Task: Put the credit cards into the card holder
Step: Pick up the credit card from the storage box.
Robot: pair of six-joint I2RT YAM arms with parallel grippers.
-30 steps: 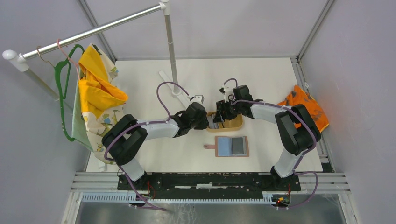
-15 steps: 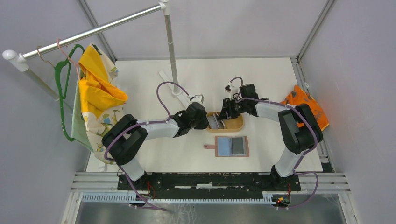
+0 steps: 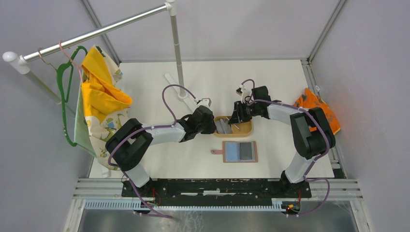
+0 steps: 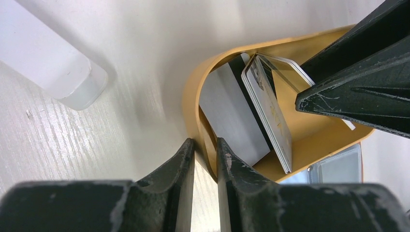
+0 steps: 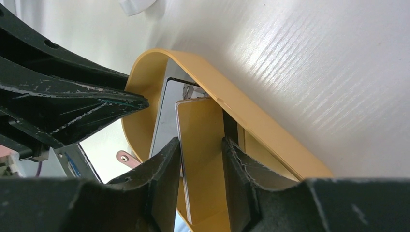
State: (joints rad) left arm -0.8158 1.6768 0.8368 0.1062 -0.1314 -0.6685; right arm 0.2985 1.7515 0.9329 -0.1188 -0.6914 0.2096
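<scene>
Right, both arms meet over the tan oval tray in the middle of the white table. On the left wrist view the left gripper is nearly closed, its two fingers pinching the tray's rounded end wall, one finger outside and one inside. Inside the tray the credit cards lean on edge, a pale grey card nearest the left gripper and a thin stack of light ones just beside it.

Over to the right wrist: the right gripper reaches down into the tray, jaws partly open with a gold card standing between them. Each finger sits right at an edge of that card, but whether they actually pinch it I cannot tell.

From above, the card holder lies open and flat on the table just on the near side of the tray, snap tab pointing left, a blue panel and a dark grey panel showing on its inner face. Neither gripper touches it.
</scene>
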